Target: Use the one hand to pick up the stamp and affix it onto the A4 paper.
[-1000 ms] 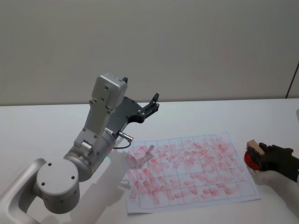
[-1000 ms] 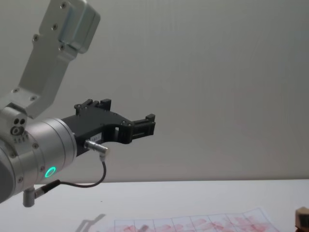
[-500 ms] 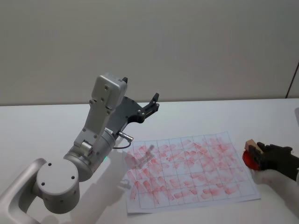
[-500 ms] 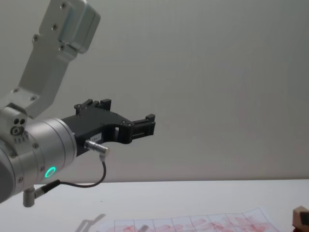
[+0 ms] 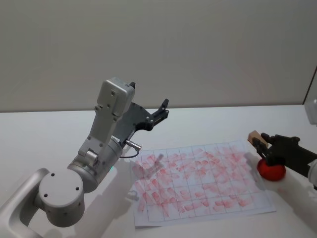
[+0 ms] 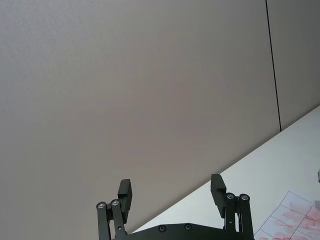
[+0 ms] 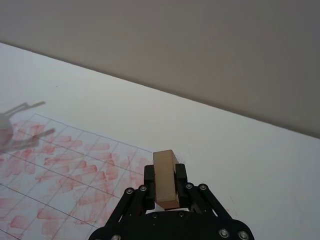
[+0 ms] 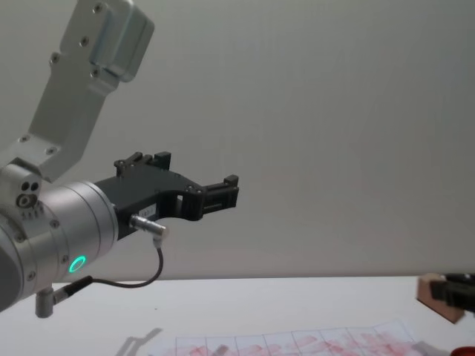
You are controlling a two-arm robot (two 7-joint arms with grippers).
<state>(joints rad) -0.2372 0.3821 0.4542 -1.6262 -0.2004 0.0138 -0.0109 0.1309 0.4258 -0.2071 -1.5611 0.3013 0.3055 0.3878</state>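
Observation:
My right gripper hangs just above the right edge of the A4 paper, shut on the stamp. The stamp is a pale tan wooden block, and in the right wrist view it stands upright between the black fingers, beside the sheet's red-marked boxes. In the chest view the stamp shows at the right edge, above the paper. My left gripper is held high off the table behind the paper's left part, open and holding nothing.
A small red round object sits on the white table just off the paper's right edge, below my right gripper. The big silver left arm rises over the table's left side. A plain wall stands behind.
My right gripper has lifted the stamp up off the red round object and carried it left toward the paper's edge. The left arm has not moved.

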